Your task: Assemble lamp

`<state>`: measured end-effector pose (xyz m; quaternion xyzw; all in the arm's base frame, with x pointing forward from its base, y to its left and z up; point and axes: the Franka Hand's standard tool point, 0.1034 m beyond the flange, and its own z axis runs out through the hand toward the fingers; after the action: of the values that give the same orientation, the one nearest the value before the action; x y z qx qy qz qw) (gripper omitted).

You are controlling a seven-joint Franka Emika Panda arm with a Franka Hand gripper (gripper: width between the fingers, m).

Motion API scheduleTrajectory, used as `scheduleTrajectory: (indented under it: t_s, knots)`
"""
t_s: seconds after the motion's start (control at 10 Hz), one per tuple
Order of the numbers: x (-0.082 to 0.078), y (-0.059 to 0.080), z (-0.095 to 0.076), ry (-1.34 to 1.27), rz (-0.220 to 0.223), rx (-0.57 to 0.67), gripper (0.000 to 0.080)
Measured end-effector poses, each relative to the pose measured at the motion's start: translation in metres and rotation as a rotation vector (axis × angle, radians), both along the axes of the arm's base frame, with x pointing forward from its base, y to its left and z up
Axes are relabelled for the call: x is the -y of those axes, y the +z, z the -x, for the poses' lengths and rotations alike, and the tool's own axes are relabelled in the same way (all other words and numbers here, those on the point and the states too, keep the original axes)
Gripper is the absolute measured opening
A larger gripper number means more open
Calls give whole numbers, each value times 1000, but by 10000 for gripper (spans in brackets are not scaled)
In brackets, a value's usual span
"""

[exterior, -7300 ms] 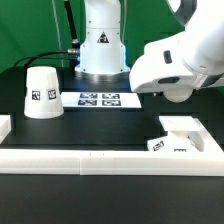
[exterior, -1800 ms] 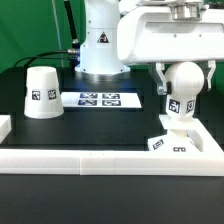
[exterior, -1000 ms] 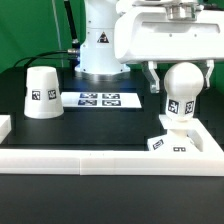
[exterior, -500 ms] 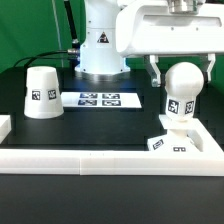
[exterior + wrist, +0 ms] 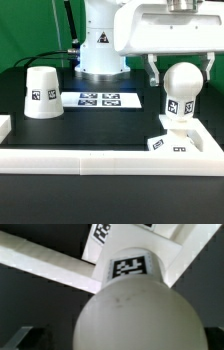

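The hand (image 5: 180, 80) has risen slightly, fingers (image 5: 154, 72) now open, one clear of the bulb (image 5: 181, 97), the other still at its side. The bulb stands upright, unaided, on the base (image 5: 172, 142), but still seems to need screwing in; the shade (image 5: 41, 92) waits well apart at the exterior view's left.

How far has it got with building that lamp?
Only partly built: the bulb stands upright on the base. In hand: the fingers sit apart either side of the bulb, apparently not gripping it. Left: the shade sits alone on the table, not yet over the bulb.
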<state>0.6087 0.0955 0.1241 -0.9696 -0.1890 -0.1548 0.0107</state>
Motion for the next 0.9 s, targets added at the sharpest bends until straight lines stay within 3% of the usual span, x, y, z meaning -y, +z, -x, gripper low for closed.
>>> scheduleTrajectory:
  t_s: [0.7,0.9]
  knots:
    - [-9,-9,17,16,46,-467,699]
    - [-7,-10,12,20,45,-462,699]
